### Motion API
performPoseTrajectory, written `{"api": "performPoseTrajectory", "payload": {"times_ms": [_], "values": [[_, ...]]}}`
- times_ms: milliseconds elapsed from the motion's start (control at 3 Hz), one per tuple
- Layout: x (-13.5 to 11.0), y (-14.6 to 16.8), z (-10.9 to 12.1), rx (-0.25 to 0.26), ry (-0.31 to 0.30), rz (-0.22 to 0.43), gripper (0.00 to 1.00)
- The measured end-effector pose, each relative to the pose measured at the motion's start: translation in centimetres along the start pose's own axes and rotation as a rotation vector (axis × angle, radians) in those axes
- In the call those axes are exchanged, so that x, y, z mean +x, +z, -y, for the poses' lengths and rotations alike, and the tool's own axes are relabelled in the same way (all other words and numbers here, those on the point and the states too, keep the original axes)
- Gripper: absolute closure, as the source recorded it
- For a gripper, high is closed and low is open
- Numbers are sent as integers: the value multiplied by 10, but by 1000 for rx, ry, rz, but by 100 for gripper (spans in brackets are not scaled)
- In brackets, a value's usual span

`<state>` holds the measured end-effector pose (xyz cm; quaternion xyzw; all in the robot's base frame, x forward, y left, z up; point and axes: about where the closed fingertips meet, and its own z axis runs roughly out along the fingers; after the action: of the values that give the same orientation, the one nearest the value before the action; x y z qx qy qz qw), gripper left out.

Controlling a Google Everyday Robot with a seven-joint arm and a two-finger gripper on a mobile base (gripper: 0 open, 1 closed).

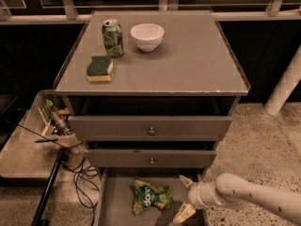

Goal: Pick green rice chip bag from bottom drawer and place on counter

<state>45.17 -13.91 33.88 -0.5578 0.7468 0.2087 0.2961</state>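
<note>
One green rice chip bag [150,197], crinkled and shiny, white lettering unreadable, lies on the bottom drawer [117,204] floor. One gripper [185,197] sits just beside it at 3 o'clock, fingers spread, holding nothing. The flat counter [188,65] carries, toward 11 o'clock, one green can [113,37], one round white bowl [147,36] and one green-topped sponge [99,68].

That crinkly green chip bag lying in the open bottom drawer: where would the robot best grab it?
Probably by its crumpled right edge, coming from the right and slightly above. The green rice chip bag lies flat on the bottom drawer floor, so its raised creases give something to pinch. The gripper is open just to its right, facing it.
</note>
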Motion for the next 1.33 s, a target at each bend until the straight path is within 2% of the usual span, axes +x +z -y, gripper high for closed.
{"api": "performPoseTrajectory", "payload": {"times_ms": [333,667,1000,1333], "values": [[-10,10,27,52,-27,43,0],[-10,10,27,52,-27,43,0],[-20,27,16,47,-69,9,0],[-25,60,9,11,-89,2,0]]}}
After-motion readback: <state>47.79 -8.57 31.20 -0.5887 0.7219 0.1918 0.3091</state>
